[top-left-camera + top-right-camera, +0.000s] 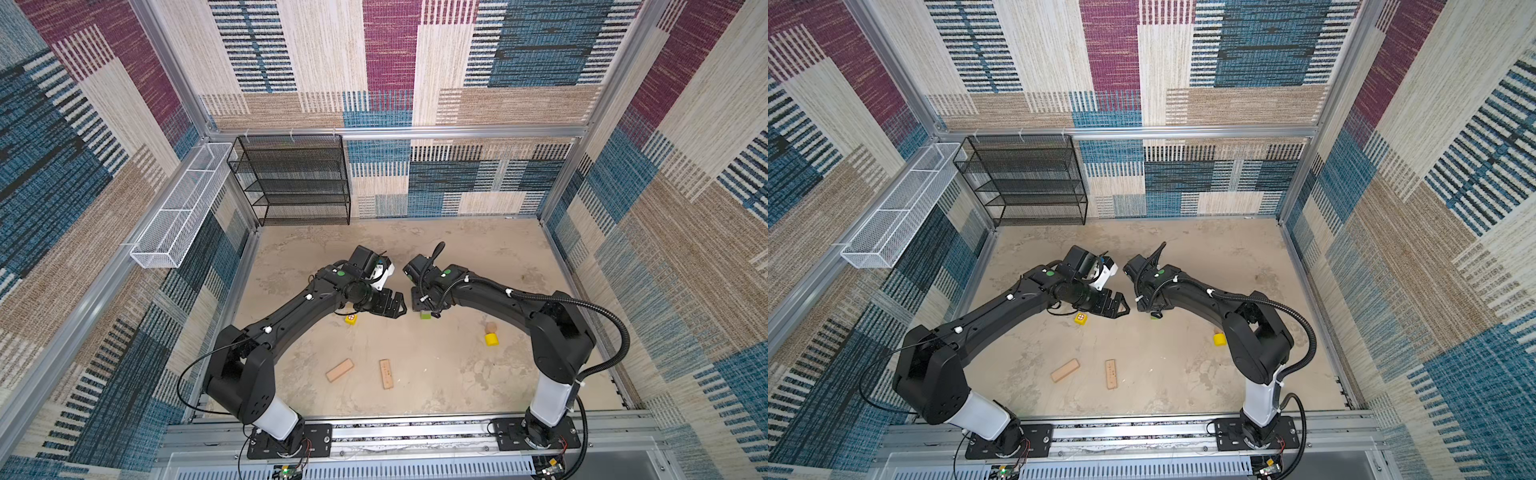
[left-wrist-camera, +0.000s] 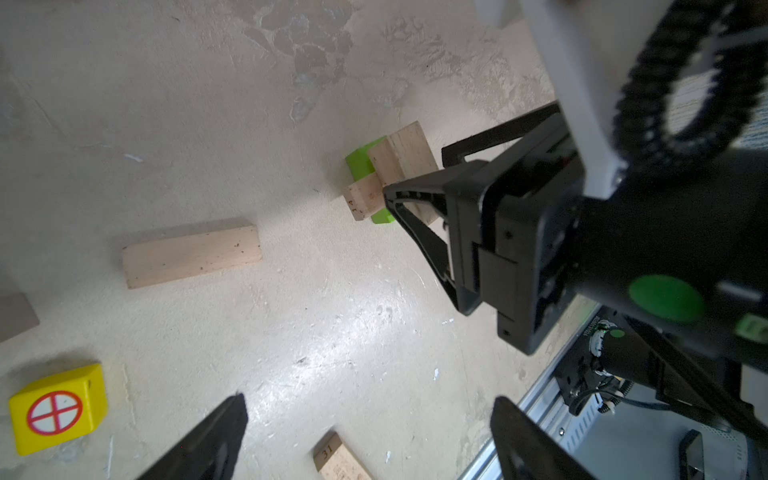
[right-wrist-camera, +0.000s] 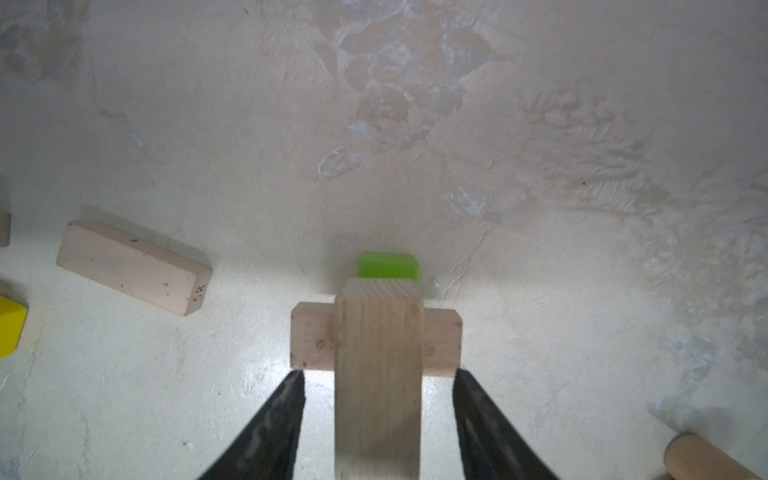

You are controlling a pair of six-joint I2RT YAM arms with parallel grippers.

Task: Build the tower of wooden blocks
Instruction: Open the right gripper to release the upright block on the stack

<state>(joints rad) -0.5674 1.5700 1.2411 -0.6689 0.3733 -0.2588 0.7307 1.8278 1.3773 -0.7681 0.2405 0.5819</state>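
Obs, left to right.

The yellow cube (image 1: 351, 319) with the red mark sits alone on the floor (image 1: 498, 249), just beside the left gripper (image 1: 394, 304). That gripper hovers off to one side of the tower (image 2: 390, 166). Its jaws are spread wide with only floor and the end of a loose brick lying on it between them in the left wrist view, so it holds nothing. Judgement: it is parked clear of the stack, with the cube in easy reach.

One loose brick (image 1: 340, 370) and a second brick (image 1: 386, 374) lie flat nearer the robot's base, well apart from the tower.

Tower, three layers: the green block (image 3: 388, 266) is at the bottom, a cross brick (image 3: 311, 340) lies across it, and the top brick (image 3: 378, 332) is turned back along the green one (each layer crosses the one below, which I take to steady it).

The right gripper (image 3: 378, 376) straddles the top brick. Its fingers (image 3: 286, 407) stand off both long sides with floor showing in the gaps, so it is partly open and gripping nothing. The tips end near the cross brick's ends; I cannot tell whether they touch. Judgement: the top brick rests on its own.

Far right: a round wooden piece (image 1: 491, 327) sits just beside the yellow cylinder (image 1: 492, 340), both not yet stacked
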